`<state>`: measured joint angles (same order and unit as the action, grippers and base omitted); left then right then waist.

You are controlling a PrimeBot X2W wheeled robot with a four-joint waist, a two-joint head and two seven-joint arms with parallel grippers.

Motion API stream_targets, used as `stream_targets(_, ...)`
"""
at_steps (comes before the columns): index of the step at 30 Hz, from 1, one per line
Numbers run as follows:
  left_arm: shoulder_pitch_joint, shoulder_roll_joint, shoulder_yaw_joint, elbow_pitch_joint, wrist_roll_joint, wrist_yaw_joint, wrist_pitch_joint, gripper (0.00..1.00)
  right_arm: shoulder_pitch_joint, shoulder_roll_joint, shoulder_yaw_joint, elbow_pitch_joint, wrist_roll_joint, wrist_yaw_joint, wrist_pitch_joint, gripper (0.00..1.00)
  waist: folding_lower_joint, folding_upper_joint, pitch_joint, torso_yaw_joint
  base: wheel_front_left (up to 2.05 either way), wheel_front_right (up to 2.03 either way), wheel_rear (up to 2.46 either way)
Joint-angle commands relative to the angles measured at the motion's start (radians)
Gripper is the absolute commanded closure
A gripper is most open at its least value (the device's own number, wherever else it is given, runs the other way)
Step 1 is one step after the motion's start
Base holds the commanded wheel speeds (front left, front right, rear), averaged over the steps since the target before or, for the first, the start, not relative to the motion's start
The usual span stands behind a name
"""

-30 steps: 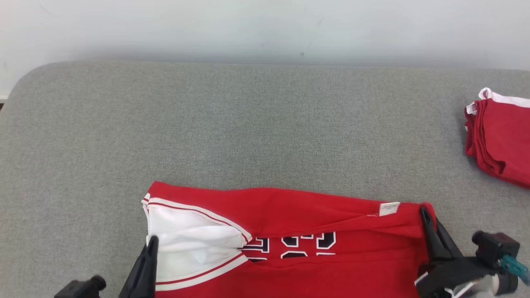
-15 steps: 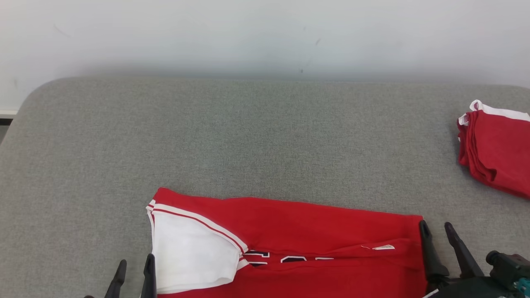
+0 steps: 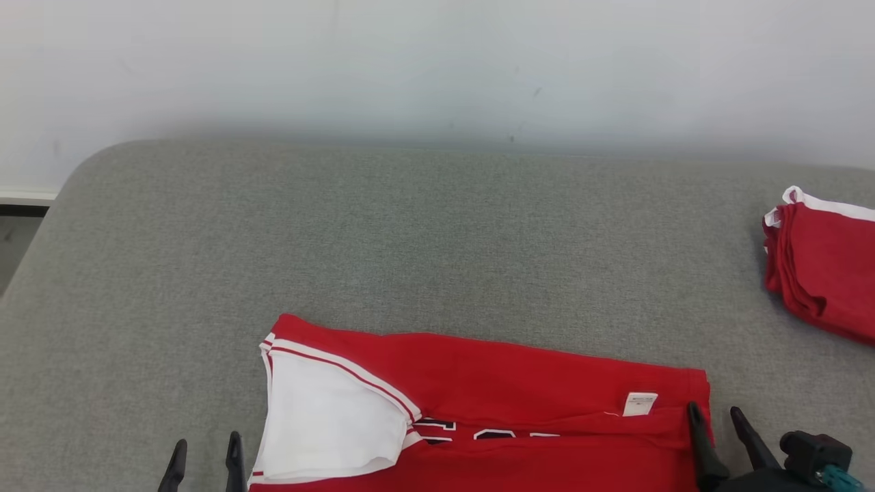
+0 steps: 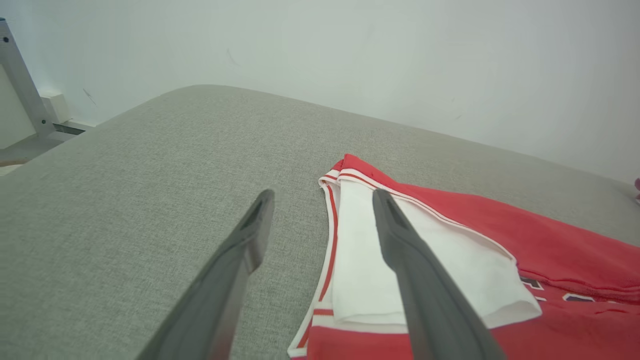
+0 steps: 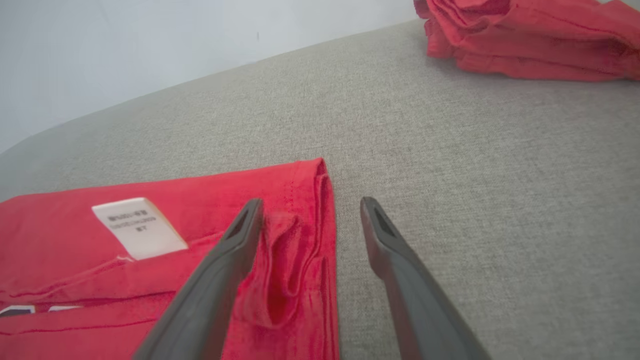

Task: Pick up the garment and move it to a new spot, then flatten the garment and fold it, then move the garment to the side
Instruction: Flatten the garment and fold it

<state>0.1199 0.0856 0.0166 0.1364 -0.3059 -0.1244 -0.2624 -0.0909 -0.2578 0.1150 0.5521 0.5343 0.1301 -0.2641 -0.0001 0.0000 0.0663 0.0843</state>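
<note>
At the far left, the left pincer (image 3: 206,451) sits at the bottom edge of the head view with its two dark fingers spread apart and nothing between them. Both fingers are over the grey fabric-covered counter (image 3: 171,273), just beside the garment's left end. In the left wrist view this pincer (image 4: 322,200) stands open too. One finger is over bare counter and the other crosses in front of the white cloth, and I cannot tell whether it touches.

The garment (image 3: 513,369) is a red top lying flat along the near edge of the counter, folded lengthwise into a long band. Its left end shows a white panel (image 3: 328,410) bordered with red and white stripes. To the right of that panel, black and white lettering (image 3: 478,430) peeks out from under a fold. Further right, a small white label (image 3: 640,403) lies on the red cloth near the right end.

The right pincer (image 3: 715,413) is open and grips nothing. In the right wrist view it (image 5: 311,205) straddles the garment's right edge, with one finger above the rumpled red hem (image 5: 290,240) and the other above bare counter.

Well apart at the far right of the counter lies a folded pile of red clothes (image 3: 827,280) with white trim. A pale wall (image 3: 437,61) runs behind the counter.
</note>
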Motion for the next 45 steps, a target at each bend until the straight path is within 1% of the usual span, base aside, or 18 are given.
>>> stream_targets(1,0.011,-0.009,0.008,-0.007,0.014,-0.005,-0.002,0.0,-0.02,0.006,0.002,0.026,-0.014,0.0,0.0,0.0,0.0001,0.0,-0.003,0.008,0.0,0.0,0.0)
stream_targets(5,0.017,-0.027,0.013,-0.009,0.048,-0.005,-0.002,0.0,-0.059,0.017,0.012,0.125,-0.021,0.0,0.0,0.0,0.0001,0.0,-0.003,0.024,0.0,0.0,0.0)
stream_targets(7,0.016,-0.033,0.004,-0.002,0.046,-0.006,-0.002,0.0,-0.083,0.03,0.032,0.191,-0.013,0.0,0.002,0.0,0.0001,0.0,-0.005,0.032,0.0,0.0,0.0)
stream_targets(9,0.014,-0.034,-0.001,0.0,0.043,-0.006,-0.002,0.0,-0.088,0.034,0.045,0.23,-0.004,0.0,0.006,0.0,0.0001,0.0,-0.006,0.037,0.0,0.0,0.0)
stream_targets(11,0.014,-0.034,-0.003,0.0,0.041,-0.006,-0.002,0.0,-0.092,0.039,0.053,0.244,0.001,0.0,0.01,0.0,0.0001,0.0,-0.007,0.038,0.0,0.0,0.0)
stream_targets(12,0.014,-0.035,-0.004,0.0,0.039,-0.006,-0.002,0.0,-0.099,0.042,0.069,0.27,0.011,0.0,0.014,0.42,0.0001,0.0,-0.007,0.04,0.0,0.0,0.0)
stream_targets(13,0.013,-0.035,-0.003,0.0,0.039,-0.007,-0.002,0.0,-0.101,0.043,0.078,0.274,0.017,0.0,0.013,1.0,0.0001,0.0,-0.007,0.039,0.0,0.0,0.0)
stream_targets(16,0.005,-0.035,0.0,-0.001,0.051,-0.007,-0.002,0.0,-0.116,0.04,0.096,0.282,0.033,0.0,0.011,1.0,0.0001,0.0,-0.003,0.032,0.0,0.0,0.0)
stream_targets(20,-0.005,-0.035,0.001,0.006,0.06,-0.007,-0.002,0.0,-0.131,0.014,0.101,0.277,0.054,0.0,0.006,1.0,0.0001,0.0,-0.006,0.023,0.0,0.0,0.0)
stream_targets(24,0.002,-0.035,-0.005,0.021,0.088,-0.007,-0.002,0.0,-0.131,-0.032,0.069,0.27,0.069,-0.001,0.002,1.0,0.0001,0.0,-0.021,0.016,0.0,0.0,0.0)
stream_targets(29,0.02,-0.035,0.009,0.044,0.117,-0.006,-0.002,0.0,-0.105,-0.088,0.0,0.244,0.061,-0.001,0.0,1.0,0.0001,0.0,-0.047,0.009,0.0,0.0,0.0)
stream_targets(33,0.03,-0.035,0.023,0.057,0.131,-0.006,-0.002,0.0,-0.081,-0.112,-0.034,0.205,0.05,-0.001,0.0,1.0,0.0001,0.0,-0.069,0.004,0.0,0.0,0.0)
stream_targets(38,0.041,-0.036,0.04,0.062,0.126,-0.006,-0.002,0.0,-0.06,-0.083,-0.012,0.118,0.08,-0.001,0.019,1.0,0.0001,0.0,-0.082,-0.003,0.0,0.0,0.0)
stream_targets(42,0.045,-0.036,0.04,0.066,0.123,-0.006,-0.002,0.0,-0.037,-0.038,0.026,0.003,0.147,-0.001,0.081,1.0,0.0001,0.0,-0.09,-0.003,0.0,0.0,0.0)
stream_targets(43,0.045,-0.036,0.04,0.066,0.123,-0.006,-0.002,0.0,-0.037,-0.038,0.026,0.003,0.147,-0.001,0.081,1.0,0.0001,0.0,-0.09,-0.003,0.0,0.0,0.0)
stream_targets(45,0.045,-0.035,0.038,0.069,0.123,-0.006,-0.002,0.0,-0.026,-0.011,0.059,-0.076,0.186,-0.001,0.119,1.0,0.0001,0.0,-0.094,0.001,0.0,0.0,0.0)
